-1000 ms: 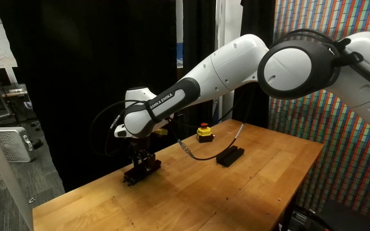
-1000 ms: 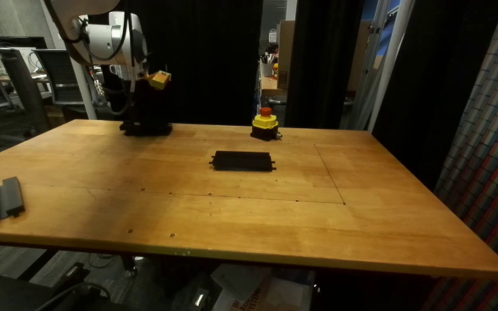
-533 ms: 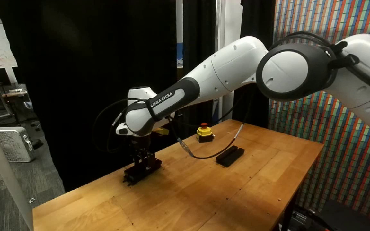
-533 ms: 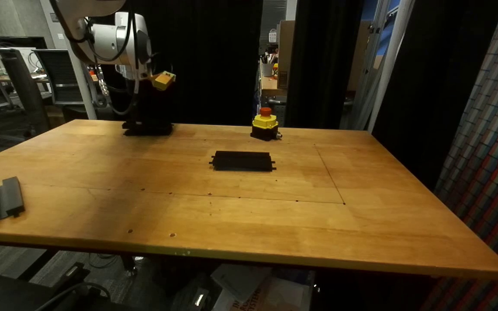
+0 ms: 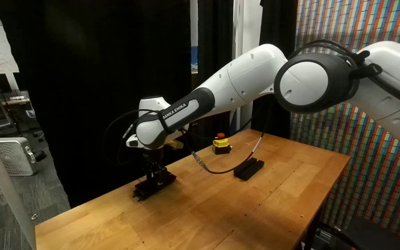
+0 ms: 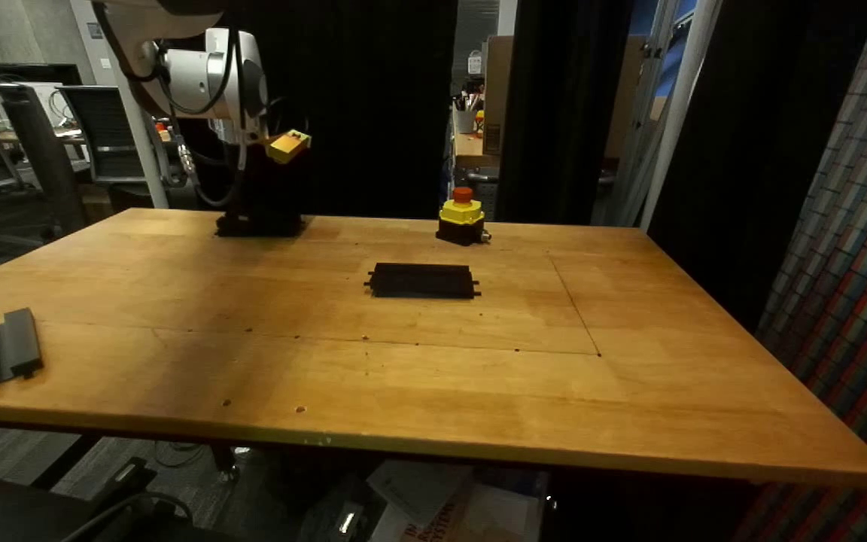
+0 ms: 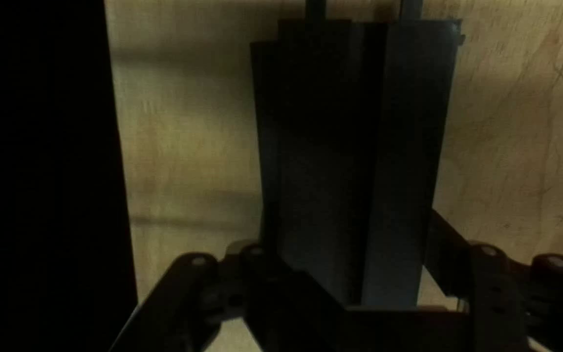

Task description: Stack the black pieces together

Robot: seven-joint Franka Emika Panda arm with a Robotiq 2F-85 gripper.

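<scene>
My gripper (image 5: pixel 156 176) is low over the table near its back edge. In the wrist view the gripper (image 7: pixel 351 225) has its fingers on both sides of a grooved black piece (image 7: pixel 411 146), seemingly against its sides. A second black piece (image 7: pixel 264 93) shows under it, sticking out at the left, so the two look offset. In an exterior view they form a dark, hard-to-separate shape (image 6: pixel 260 226). Another black piece (image 6: pixel 422 280) lies mid-table and shows in both exterior views (image 5: pixel 252 169). A dark grey piece (image 6: pixel 23 342) lies near the table's front left.
A yellow and black box with a red button (image 6: pixel 462 214) stands at the back of the table (image 6: pixel 441 391). A loose arm cable (image 5: pixel 221 172) hangs well away from the mid-table black piece. The table edge (image 7: pixel 120 146) runs close beside the stacked pieces, with a black curtain (image 5: pixel 109 69) behind.
The arm and gripper have shifted slightly to the right in both exterior views and look a little lower. The upper black piece seems to have slid slightly along with it. Other pieces stay put.
</scene>
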